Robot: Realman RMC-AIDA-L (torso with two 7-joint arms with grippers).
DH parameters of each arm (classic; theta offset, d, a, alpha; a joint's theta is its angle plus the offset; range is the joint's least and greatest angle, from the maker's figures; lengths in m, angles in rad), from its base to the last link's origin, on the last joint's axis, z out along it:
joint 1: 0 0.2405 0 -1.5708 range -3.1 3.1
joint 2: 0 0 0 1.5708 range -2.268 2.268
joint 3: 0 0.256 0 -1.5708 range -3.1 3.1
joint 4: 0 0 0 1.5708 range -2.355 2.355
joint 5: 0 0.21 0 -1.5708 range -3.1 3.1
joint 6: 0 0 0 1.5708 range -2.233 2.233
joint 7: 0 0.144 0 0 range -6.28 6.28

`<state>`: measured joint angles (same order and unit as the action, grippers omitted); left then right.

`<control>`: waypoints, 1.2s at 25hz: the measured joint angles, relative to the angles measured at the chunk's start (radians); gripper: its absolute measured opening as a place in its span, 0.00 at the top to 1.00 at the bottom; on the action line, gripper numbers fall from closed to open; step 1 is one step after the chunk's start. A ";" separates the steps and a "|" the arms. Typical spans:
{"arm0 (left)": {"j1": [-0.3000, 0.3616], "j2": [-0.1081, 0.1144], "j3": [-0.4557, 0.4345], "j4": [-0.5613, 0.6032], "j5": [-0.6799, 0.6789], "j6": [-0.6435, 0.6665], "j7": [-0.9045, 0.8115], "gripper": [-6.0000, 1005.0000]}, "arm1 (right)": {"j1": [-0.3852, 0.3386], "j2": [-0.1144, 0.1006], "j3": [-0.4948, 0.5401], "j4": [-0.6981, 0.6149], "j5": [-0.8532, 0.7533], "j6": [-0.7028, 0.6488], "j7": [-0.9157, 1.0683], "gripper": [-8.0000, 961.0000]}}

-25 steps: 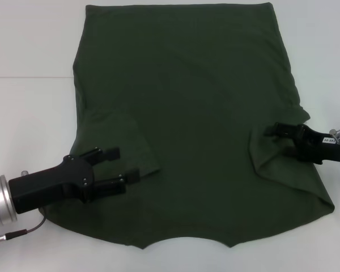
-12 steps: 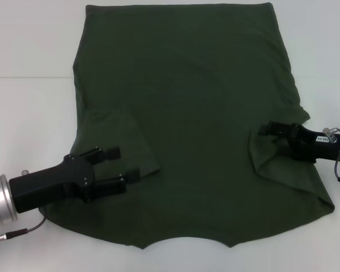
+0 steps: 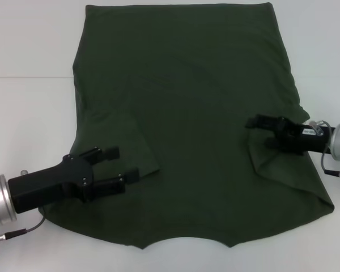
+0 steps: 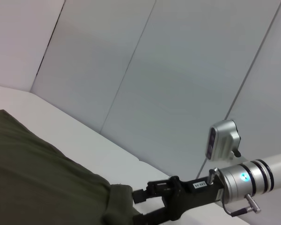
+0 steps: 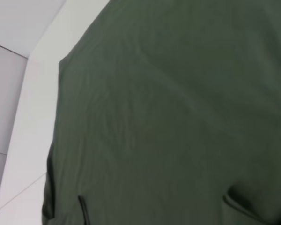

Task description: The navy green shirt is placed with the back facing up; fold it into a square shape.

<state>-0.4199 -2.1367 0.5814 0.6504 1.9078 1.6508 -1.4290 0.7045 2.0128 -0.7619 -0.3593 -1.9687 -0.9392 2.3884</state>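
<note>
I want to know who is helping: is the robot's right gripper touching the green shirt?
Cannot tell. In the head view the right gripper lies over the navy green shirt by a folded-in sleeve, but that downward view hides any gap; neither wrist view settles it.

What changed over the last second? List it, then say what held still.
The right pincer slid inward across the navy green shirt, toward its middle, over the folded-in right sleeve. It is open and grips no cloth. The left pincer stayed put, open, at the folded-in left sleeve. The shirt's outline on the white table looks unchanged.
</note>
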 joint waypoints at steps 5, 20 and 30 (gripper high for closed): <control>0.001 0.000 0.000 0.000 -0.001 0.000 0.001 0.07 | 0.048 0.018 0.004 -0.005 0.003 0.015 -0.026 0.06; -0.001 0.064 -0.074 -0.025 0.000 0.017 -0.192 0.07 | -0.159 -0.045 0.012 -0.118 0.322 -0.448 -0.412 0.06; -0.014 0.182 -0.054 -0.055 0.140 0.033 -0.491 0.07 | -0.339 -0.110 0.014 -0.204 0.275 -0.666 -0.589 0.06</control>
<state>-0.4340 -1.9550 0.5278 0.5957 2.0481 1.6840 -1.9201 0.3653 1.9027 -0.7483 -0.5638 -1.6937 -1.6049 1.7998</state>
